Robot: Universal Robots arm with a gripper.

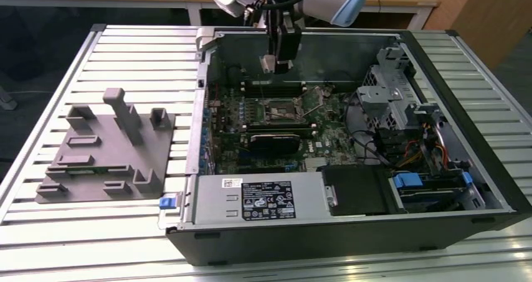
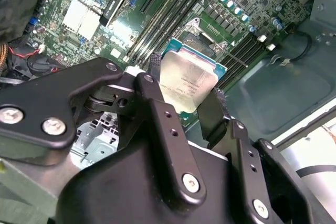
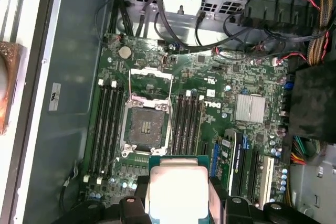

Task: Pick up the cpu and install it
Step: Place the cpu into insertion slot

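The gripper [image 1: 277, 64] is closed on the cpu [image 2: 188, 83] — its black fingers [image 2: 212, 116] pinch two opposite edges of the chip, whose silver top shows in both wrist views. The cpu hangs above the open socket [image 3: 148, 124], clear of it — both are inside the computer case [image 1: 349, 235].

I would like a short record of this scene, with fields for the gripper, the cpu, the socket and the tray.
gripper: shut on the cpu, above the motherboard inside the open case
cpu: held, metal top showing, not yet in the socket
socket: frame raised, empty
grey tray: on the table, at the exterior view's left of the case
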